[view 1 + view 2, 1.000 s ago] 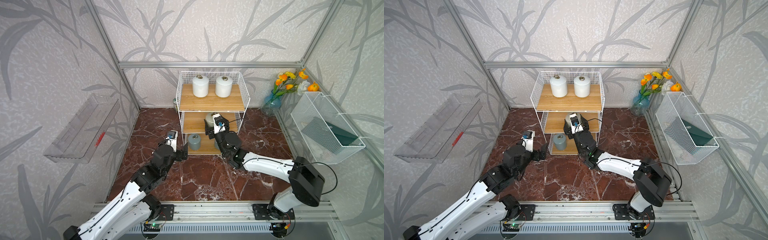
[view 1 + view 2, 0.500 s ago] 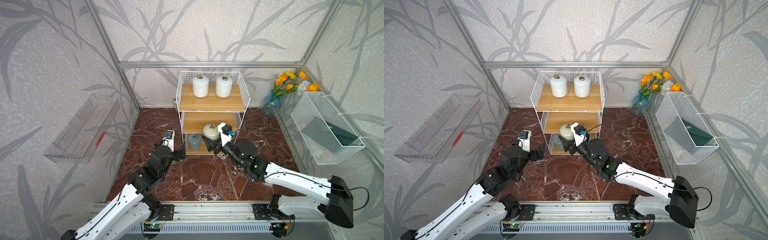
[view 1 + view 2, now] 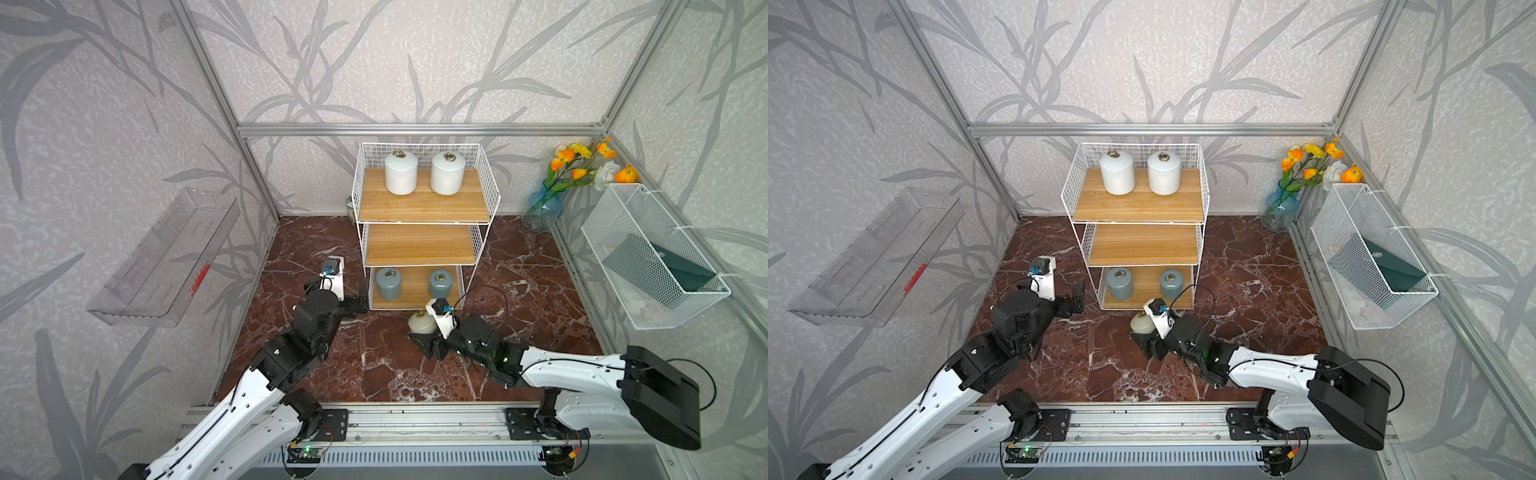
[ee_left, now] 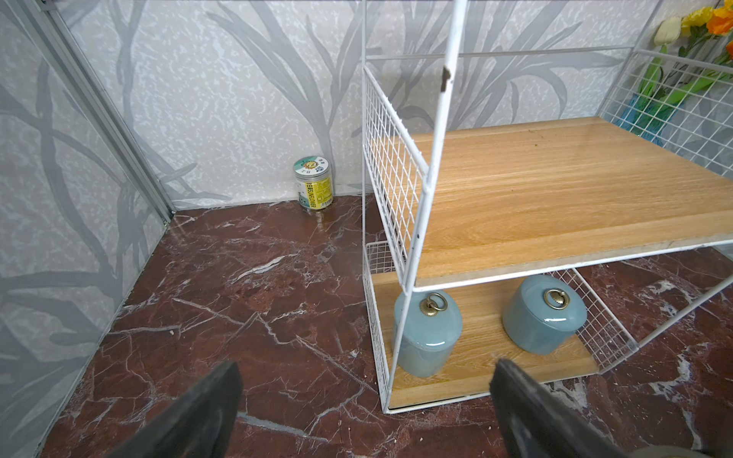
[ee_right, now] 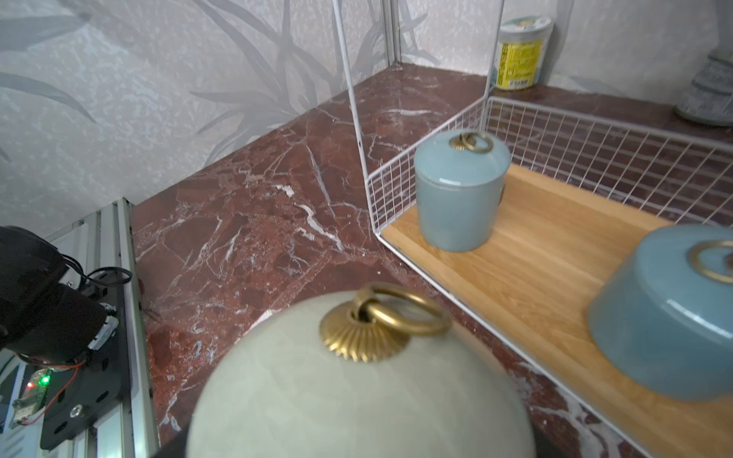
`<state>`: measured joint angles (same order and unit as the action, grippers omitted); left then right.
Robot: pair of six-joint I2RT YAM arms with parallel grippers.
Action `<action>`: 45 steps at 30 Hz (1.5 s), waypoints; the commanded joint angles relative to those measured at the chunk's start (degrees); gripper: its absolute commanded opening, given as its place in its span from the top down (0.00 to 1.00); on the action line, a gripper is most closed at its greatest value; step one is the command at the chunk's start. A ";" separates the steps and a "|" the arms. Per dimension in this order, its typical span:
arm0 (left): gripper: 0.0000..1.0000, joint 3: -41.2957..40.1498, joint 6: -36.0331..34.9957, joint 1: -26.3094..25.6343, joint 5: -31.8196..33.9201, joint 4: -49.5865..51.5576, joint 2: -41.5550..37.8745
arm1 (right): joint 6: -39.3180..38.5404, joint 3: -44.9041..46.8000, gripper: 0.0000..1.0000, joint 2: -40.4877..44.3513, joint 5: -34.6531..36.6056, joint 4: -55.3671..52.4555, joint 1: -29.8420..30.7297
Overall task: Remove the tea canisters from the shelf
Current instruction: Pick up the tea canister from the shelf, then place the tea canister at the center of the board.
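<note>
"What's the right gripper [image 3: 424, 336] up to?"

"Its jaws are pressed in on the beige canister [image 3: 420, 322], low on the body. From the wrist view, the domed lid and its brass ring fill the foreground, with a dark finger edge at either side."

"Lifted, or set down?"

"I can't tell from here. It's upright and off the shelf [image 3: 419, 249], over the marble floor [image 3: 374, 365], just in front of the bottom board's front edge."

"And the left gripper [image 4: 365, 370]?"

"Spread wide, with bare floor showing between the fingers. It hovers well above the floor by the shelf's front corner on its own side, aimed at the bottom tier and clear of the wire."

"What's on the shelf?"

"On the bottom board there's a blue-grey canister [image 4: 426, 337] just inside that corner, and a second blue-grey canister [image 4: 543, 319] beside it with a gap between. Up on the top board a white canister [image 3: 400, 172] and a second white canister [image 3: 447, 172] stand side by side toward the back, not touching."

"And further out?"

"A small jar [image 4: 313, 182] with a yellow label sits on the floor against the back wall, behind the shelf. A glass vase [image 3: 540, 210] of orange and yellow flowers is in the far corner. A mesh basket [image 3: 648, 257] hangs on the wall on the right arm's side, and a clear tray [image 3: 166, 257] on the opposite wall."
</note>
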<state>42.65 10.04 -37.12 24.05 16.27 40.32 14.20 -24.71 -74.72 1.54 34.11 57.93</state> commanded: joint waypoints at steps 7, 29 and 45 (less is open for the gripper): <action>0.01 0.37 1.16 -0.13 0.61 -0.89 0.10 | -2.68 -3.55 0.19 -9.04 -5.09 16.44 -2.83; 0.01 0.76 1.49 -0.06 1.91 1.75 -1.28 | -10.94 0.38 0.09 -33.88 -8.58 45.55 -2.84; 0.01 0.19 2.90 -0.10 0.22 0.10 -1.61 | -17.27 -4.84 0.08 -6.54 13.46 7.11 0.25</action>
<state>42.65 12.23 -37.12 24.71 17.41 39.33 -2.00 -25.65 -83.55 5.17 52.49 58.28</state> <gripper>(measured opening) 0.993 0.922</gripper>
